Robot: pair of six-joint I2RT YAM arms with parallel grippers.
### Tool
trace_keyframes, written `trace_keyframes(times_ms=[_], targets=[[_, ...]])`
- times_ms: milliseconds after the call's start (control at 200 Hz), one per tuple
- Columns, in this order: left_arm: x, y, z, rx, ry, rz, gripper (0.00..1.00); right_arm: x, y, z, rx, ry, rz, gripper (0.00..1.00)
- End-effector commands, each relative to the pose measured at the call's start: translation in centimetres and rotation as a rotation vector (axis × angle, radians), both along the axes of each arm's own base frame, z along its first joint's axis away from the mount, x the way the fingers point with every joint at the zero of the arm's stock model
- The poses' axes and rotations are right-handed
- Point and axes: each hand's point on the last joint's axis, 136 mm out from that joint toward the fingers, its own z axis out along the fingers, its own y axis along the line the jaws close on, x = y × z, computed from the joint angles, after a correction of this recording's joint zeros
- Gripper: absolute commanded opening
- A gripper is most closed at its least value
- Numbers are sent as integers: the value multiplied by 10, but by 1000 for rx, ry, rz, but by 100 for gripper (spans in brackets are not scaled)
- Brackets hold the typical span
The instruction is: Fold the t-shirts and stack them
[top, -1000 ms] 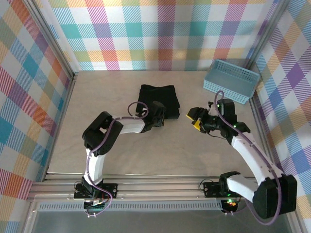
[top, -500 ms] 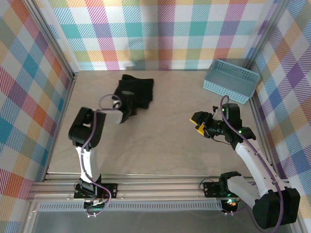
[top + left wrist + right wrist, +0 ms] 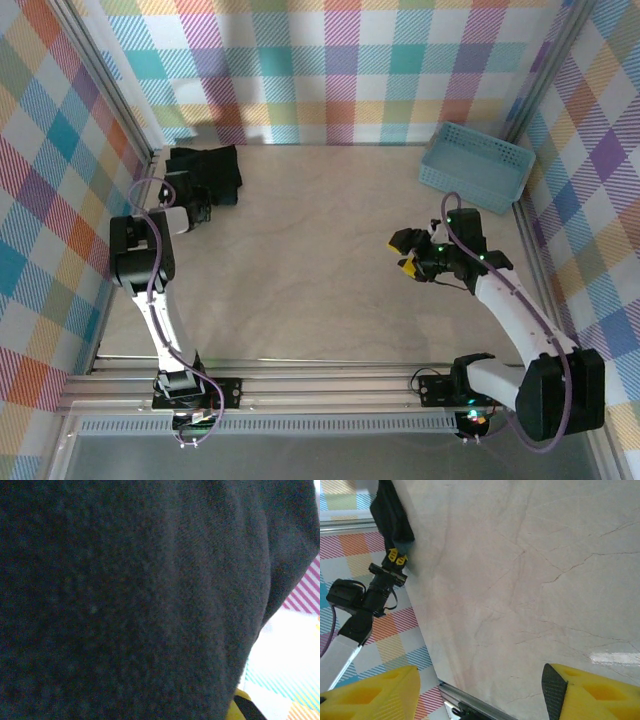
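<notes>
Top external: my left gripper point(image 3: 202, 202) is clenched on the black t-shirt point(image 3: 208, 168) at ten o'clock, probably cornering it for stacking. Right gripper point(image 3: 404, 252) hangs released.

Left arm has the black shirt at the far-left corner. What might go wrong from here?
The t-shirt sits rumpled close to the wall, so its folds may slip or snag. The left gripper grips it at one end, so lifting may let it unfold. Fabric covers the left wrist camera, so placing would be near blind.
</notes>
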Motion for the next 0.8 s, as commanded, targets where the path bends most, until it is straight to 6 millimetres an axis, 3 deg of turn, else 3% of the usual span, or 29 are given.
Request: trace_keyframes(times_ms=[0, 185, 320, 340, 400, 415, 455, 465, 505, 560, 670, 795], targets=[[12, 9, -4, 42, 15, -93, 0, 14, 6, 25, 28, -81, 26, 66], [27, 31, -1, 75, 29, -67, 0, 19, 10, 30, 35, -98, 56, 66], [30, 30, 5, 72, 16, -68, 0, 20, 9, 35, 22, -114, 65, 67], [29, 29, 7, 70, 11, -70, 5, 21, 9, 36, 19, -118, 66, 68], [27, 24, 19, 65, -7, -96, 41, 22, 7, 40, 0, -134, 63, 73], [26, 22, 25, 67, -13, -104, 51, 23, 6, 41, -9, -134, 60, 75], [24, 14, 44, 96, -43, -144, 94, 25, 3, 46, -33, -149, 51, 82], [24, 12, 50, 110, -56, -157, 99, 26, 2, 48, -37, -155, 49, 84], [20, 1, 79, 172, -79, -206, 100, 29, -2, 55, -63, -177, 37, 100], [6, -14, 120, 270, -90, -241, 100, 34, -6, 69, -89, -222, 17, 100], [-27, -45, 203, 405, -160, -270, 100, 44, -13, 115, -118, -362, -20, 100], [-72, -56, 253, 516, -144, -265, 100, 50, -30, 158, -213, -453, -83, 100]])
